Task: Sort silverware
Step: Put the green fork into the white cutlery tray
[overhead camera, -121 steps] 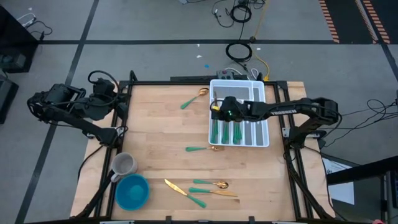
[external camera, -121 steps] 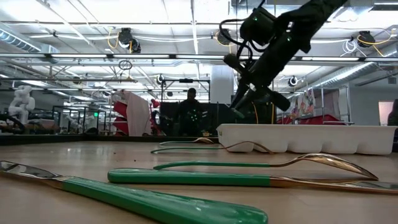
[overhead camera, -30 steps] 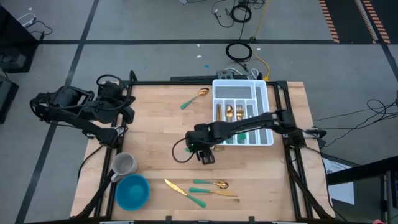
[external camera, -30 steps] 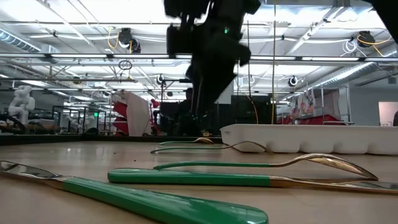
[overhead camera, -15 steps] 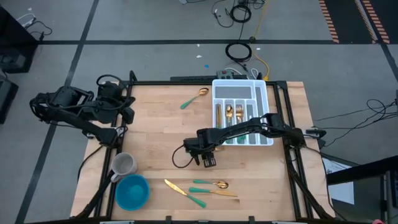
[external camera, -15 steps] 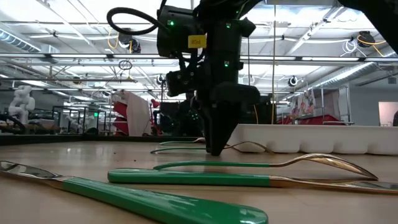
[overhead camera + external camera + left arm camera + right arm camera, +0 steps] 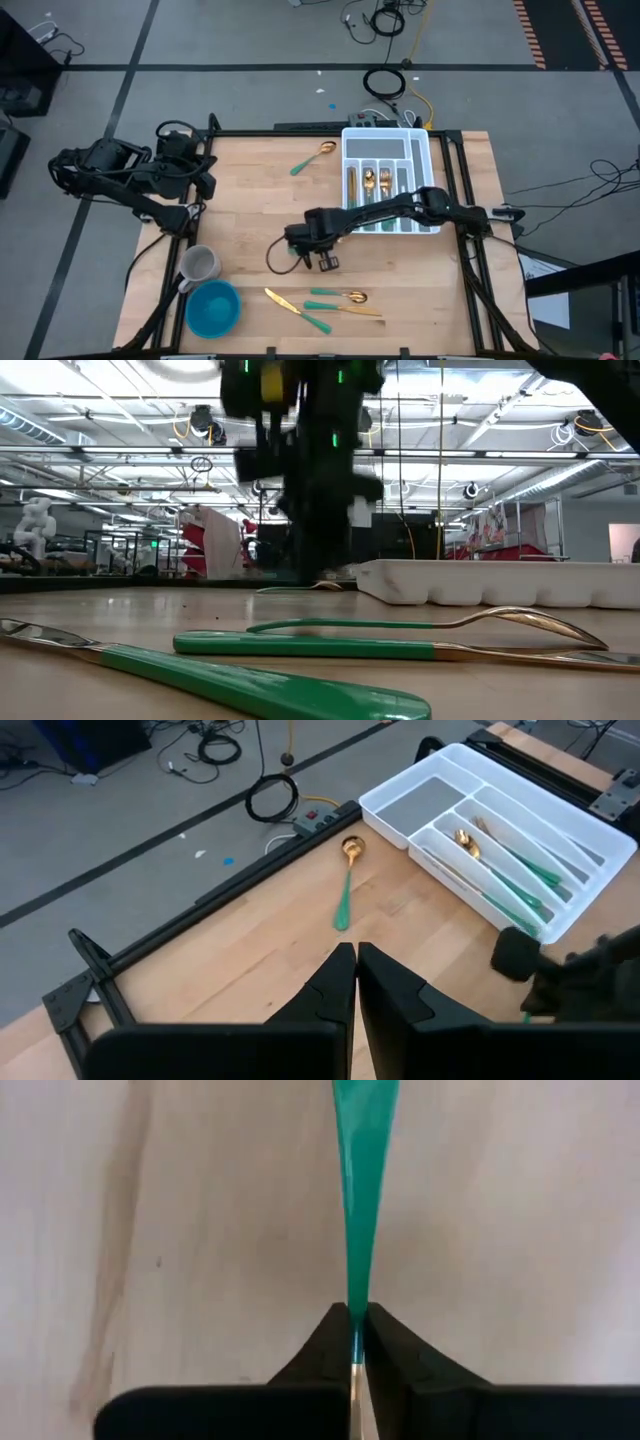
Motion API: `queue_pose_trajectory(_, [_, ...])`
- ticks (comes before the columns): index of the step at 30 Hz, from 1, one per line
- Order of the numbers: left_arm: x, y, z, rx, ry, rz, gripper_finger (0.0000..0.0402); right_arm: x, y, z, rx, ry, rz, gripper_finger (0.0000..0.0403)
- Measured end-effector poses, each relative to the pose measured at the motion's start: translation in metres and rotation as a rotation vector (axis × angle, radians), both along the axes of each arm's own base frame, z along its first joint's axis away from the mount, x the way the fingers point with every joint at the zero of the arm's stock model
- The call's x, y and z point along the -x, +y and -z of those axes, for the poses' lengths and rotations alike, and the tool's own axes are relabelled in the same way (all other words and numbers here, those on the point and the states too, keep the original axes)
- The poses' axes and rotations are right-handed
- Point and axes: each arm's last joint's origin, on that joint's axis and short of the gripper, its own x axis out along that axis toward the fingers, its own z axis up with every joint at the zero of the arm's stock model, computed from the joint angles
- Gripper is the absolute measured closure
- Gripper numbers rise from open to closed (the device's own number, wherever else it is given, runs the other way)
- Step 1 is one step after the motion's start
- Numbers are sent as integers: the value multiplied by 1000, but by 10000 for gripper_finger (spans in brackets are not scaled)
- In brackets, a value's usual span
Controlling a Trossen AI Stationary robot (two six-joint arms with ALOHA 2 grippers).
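My right gripper (image 7: 303, 243) is at the middle of the table, shut on a teal-handled piece of silverware (image 7: 362, 1200); its head is hidden. In the low view the gripper (image 7: 320, 565) is blurred. My left gripper (image 7: 207, 177) is shut and empty at the table's left edge; it also shows in the left wrist view (image 7: 355, 960). A teal-handled spoon (image 7: 313, 157) lies flat at the far side. A knife (image 7: 285, 303), a spoon (image 7: 340, 296) and a third piece (image 7: 320, 322) lie flat near the front edge. Several pieces lie in the white tray (image 7: 388, 140). My right gripper pinches the narrow end of the teal handle (image 7: 356, 1312) between its two fingers, where the handle thins into the metal neck. The fingers come from above, pointing down, and lie across the piece. Whether the piece is clear of the table, I cannot tell.
A grey mug (image 7: 200, 265) and a blue bowl (image 7: 212, 307) stand at the front left. The white tray stands at the far right. Bare wood lies between the left gripper and the table's middle.
My right gripper has come down onto the piece at the table's middle and then moved a little toward the table's left edge. In the low view the piece no longer lies where it was in front of the tray.
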Motion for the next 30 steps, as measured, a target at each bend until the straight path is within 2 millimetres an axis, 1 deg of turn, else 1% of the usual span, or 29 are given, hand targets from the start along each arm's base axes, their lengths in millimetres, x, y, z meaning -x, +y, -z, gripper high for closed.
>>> queue_pose_trajectory(1, [0,0,0,0,0,0,377,-1,-1,-10,20,-15,-12,401])
queue_pose_trajectory(3, [0,0,0,0,0,0,377,-5,-4,-32,5,-49,-23,401])
queue_pose_trajectory(6, [0,0,0,0,0,-2,377,-15,-7,-58,19,-143,-48,402])
queue_pose_trajectory(8, [-1,0,0,1,0,-2,377,-19,-11,-79,97,-212,-53,402])
queue_pose_trajectory(11, [-1,0,0,1,0,-3,377,-18,-15,-111,356,-269,-54,402])
queue_pose_trajectory(14, [-2,0,0,10,-11,-14,377,-15,-16,-133,684,-293,-55,402])
queue_pose_trajectory(16, [-2,0,0,15,-17,-20,377,-11,-17,-145,845,-291,-53,402])
queue_pose_trajectory(17, [-2,0,0,15,-19,-20,377,-8,-18,-154,895,-312,-29,403])
queue_pose_trajectory(20, [-2,0,0,34,-42,-43,377,5,-20,-179,985,-351,45,403])
queue_pose_trajectory(22, [-4,-1,0,51,-68,-61,377,13,-17,-191,1026,-367,67,403])
queue_pose_trajectory(24, [-8,-2,-2,63,-103,-65,377,21,-10,-201,1069,-373,69,403])
queue_pose_trajectory(26, [-13,-4,-4,77,-145,-63,377,31,1,-214,1083,-403,60,403])
queue_pose_trajectory(30, [-31,-8,-16,119,-330,-41,377,63,23,-253,1075,-530,102,403])
